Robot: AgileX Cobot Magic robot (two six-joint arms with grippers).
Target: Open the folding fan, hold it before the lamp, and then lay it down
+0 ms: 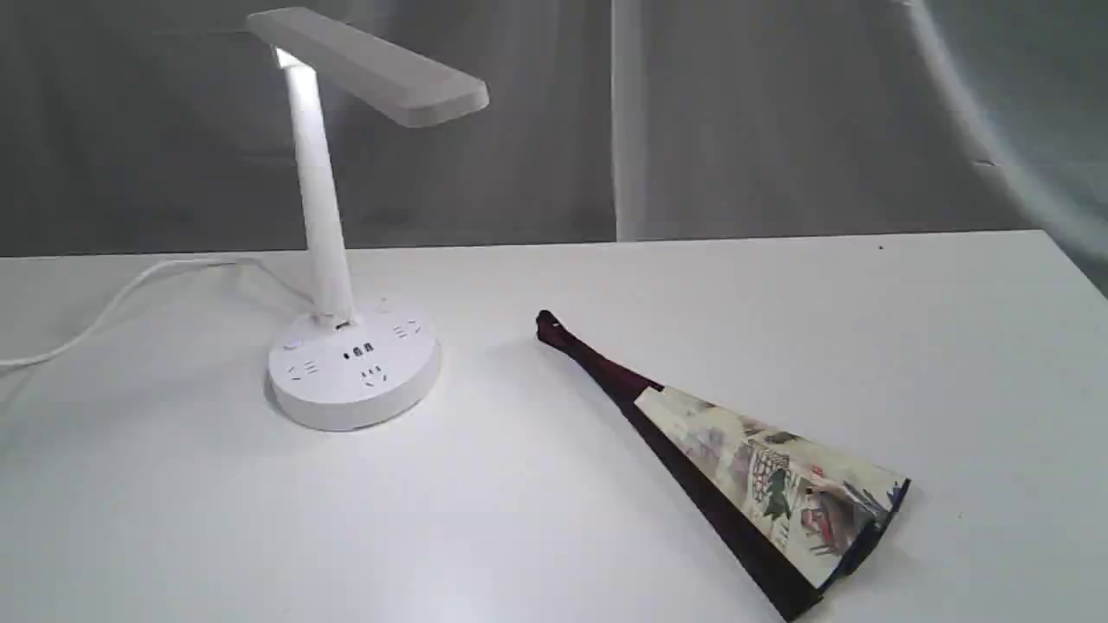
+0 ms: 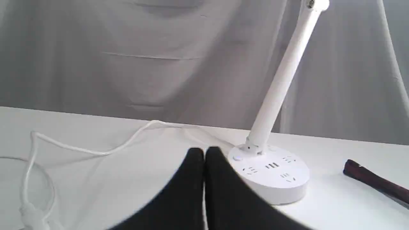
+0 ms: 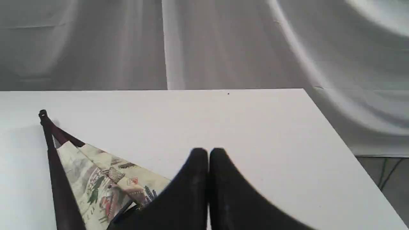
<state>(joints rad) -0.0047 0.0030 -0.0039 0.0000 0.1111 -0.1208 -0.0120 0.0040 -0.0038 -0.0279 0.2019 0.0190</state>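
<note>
The folding fan [image 1: 753, 476] lies on the white table [image 1: 519, 519], spread only a little, its painted cream leaf showing between dark maroon guards, pivot end toward the lamp. The white lamp [image 1: 346, 363] stands at the left, lit, its flat head [image 1: 372, 65] above its round base. No gripper appears in the exterior view. In the left wrist view my left gripper [image 2: 204, 151] is shut and empty, just short of the lamp base [image 2: 271, 175], with the fan's pivot end [image 2: 367, 177] off to one side. My right gripper [image 3: 208, 151] is shut and empty beside the fan [image 3: 102, 182].
The lamp's white cord [image 1: 121, 303] trails off the table's left side and loops [image 2: 35, 179] near the left gripper. A grey cloth backdrop [image 1: 779, 112] hangs behind the table. The table's right edge [image 3: 345, 143] drops away past the right gripper.
</note>
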